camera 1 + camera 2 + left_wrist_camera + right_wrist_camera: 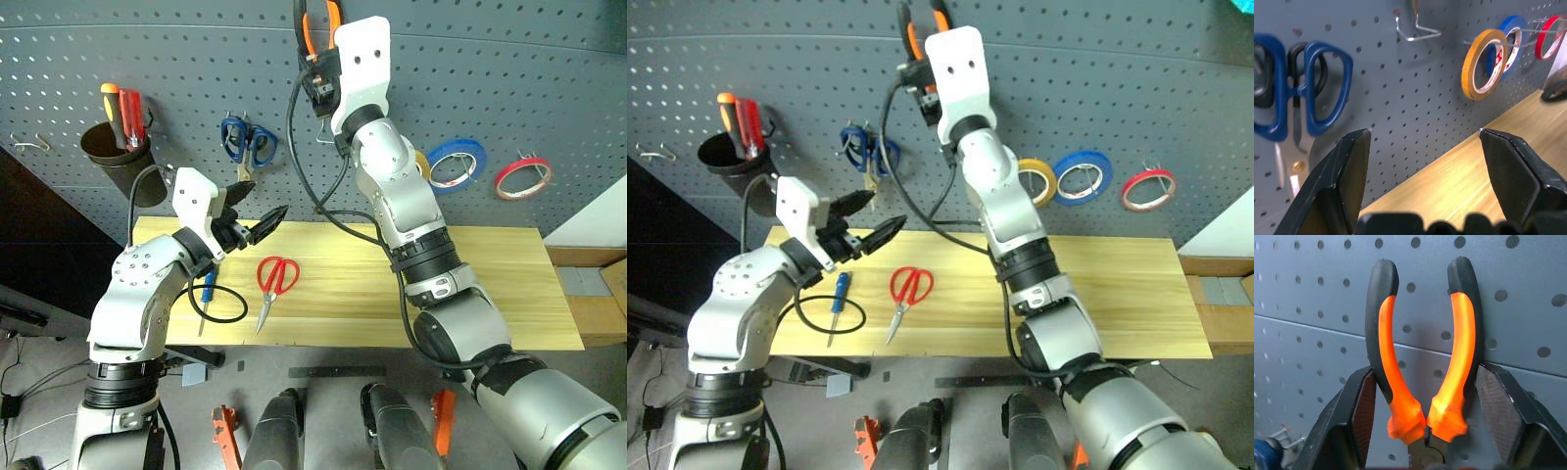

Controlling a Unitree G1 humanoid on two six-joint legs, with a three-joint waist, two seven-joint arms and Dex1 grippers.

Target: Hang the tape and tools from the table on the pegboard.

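The stiff, fairly heavy pliers [1422, 367] are gripped across both rubbery handles by the right hand [1422, 416]; the left hand [1422, 142] is held wide open, empty.

Pegboard [196, 78] stands behind the table [509, 284]; on the table, screwdriver [207, 291] lies left of the scissors [274, 279], near the front-left edge. On the board, L to R: a cup [118, 147] w/ screwdrivers in it, hanging scissors [247, 142], an empty hook [1418, 30], then three tape rolls side by side, the thin tape ring [522, 178] farthest right. Right gripper [1422, 382] holds the pliers [1422, 357] up high against the board, above the hook; left gripper [253, 217] hangs over the table's left end, apart from everything.
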